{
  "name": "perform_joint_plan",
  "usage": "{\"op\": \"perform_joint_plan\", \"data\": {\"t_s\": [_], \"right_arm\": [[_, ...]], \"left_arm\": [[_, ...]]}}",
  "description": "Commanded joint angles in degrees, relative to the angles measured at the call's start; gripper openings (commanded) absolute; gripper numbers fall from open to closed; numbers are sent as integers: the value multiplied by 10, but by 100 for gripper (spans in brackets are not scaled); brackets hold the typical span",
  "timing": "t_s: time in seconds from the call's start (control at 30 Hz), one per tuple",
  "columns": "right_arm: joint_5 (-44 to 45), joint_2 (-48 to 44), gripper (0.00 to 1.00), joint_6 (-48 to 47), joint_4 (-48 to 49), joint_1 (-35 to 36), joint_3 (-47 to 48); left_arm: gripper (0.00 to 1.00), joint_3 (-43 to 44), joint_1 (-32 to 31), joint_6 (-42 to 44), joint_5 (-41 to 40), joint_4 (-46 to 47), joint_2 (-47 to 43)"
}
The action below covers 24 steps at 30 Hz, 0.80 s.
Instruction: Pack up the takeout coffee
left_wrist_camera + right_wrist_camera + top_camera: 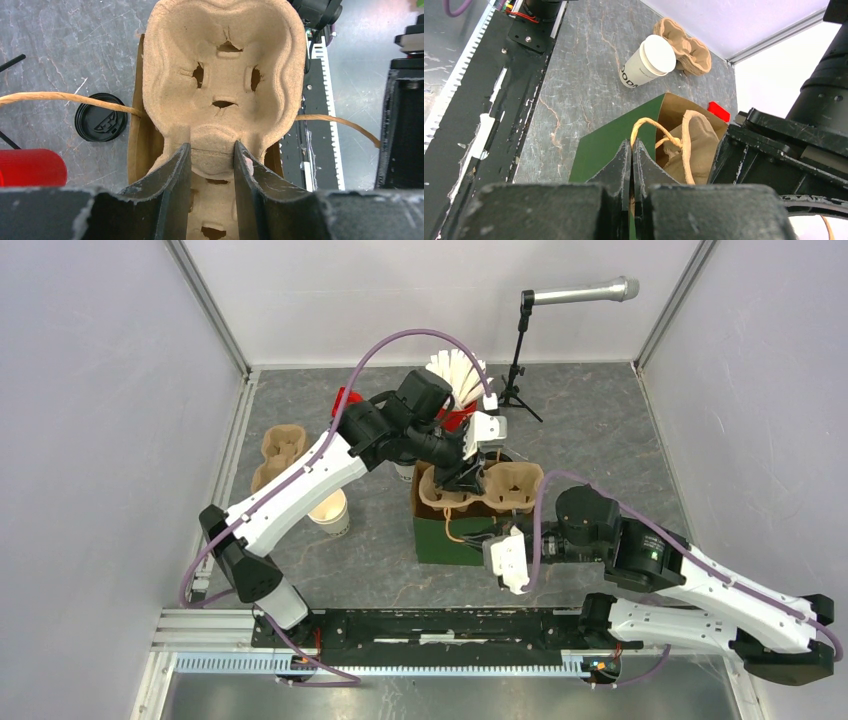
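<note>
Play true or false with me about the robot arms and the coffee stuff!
1. The left gripper holds the brown cup carrier by its middle ridge. True.
2. The white cup on the table has its lid on. False: it stands open, and a black lid lies flat on the table.
3. The right gripper is wide open. False: it is shut, pinching the paper handle of the green bag.
4. The pockets of the carrier that the left gripper holds are empty. True.

The left arm [300, 485] and right arm [720, 585] have white links, black joints, purple cables [400, 335] and black fingers [175, 180].
</note>
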Motion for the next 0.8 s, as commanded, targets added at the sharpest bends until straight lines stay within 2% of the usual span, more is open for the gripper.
{"op": "perform_joint_plan", "data": {"t_s": [0.0, 0.17, 0.37, 0.77], "right_arm": [[-29, -13, 0, -14, 4, 3, -8], [-30, -21, 0, -18, 0, 2, -13], [-44, -26, 0, -22, -11, 3, -12], [15, -63, 0, 1, 11, 3, -49]], "left_arm": [[27, 24, -3, 35, -4, 24, 10], [27, 41, -4, 33, 4, 24, 17], [27, 15, -3, 55, -23, 14, 13], [27, -18, -4, 79, -36, -23, 23]]}}
